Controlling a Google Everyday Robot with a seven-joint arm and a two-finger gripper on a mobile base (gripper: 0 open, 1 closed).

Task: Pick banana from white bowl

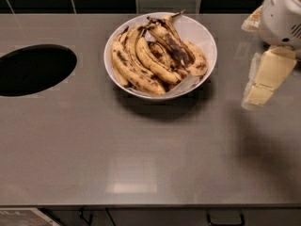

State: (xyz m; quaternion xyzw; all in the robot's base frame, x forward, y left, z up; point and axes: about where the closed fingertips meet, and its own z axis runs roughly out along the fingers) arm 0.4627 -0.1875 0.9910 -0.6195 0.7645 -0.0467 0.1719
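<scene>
The white bowl (pixel 207 41) stands on the grey counter at the back centre, with a thin paper liner inside. It holds several overripe bananas (pixel 141 62), yellow with dark brown spots, lying side by side and piled on each other, with their stems pointing to the back. My gripper (pixel 256 97) hangs at the right edge of the view, to the right of the bowl and apart from it, above the counter. It is cream coloured, under the white arm housing (pixel 282 13). It holds nothing that I can see.
A large round dark hole (pixel 33 69) is cut in the counter at the left. A black tiled wall runs along the back. One finger of my gripper shows partly behind the arm at the top right. Cabinet handles (pixel 225 219) sit below the front edge.
</scene>
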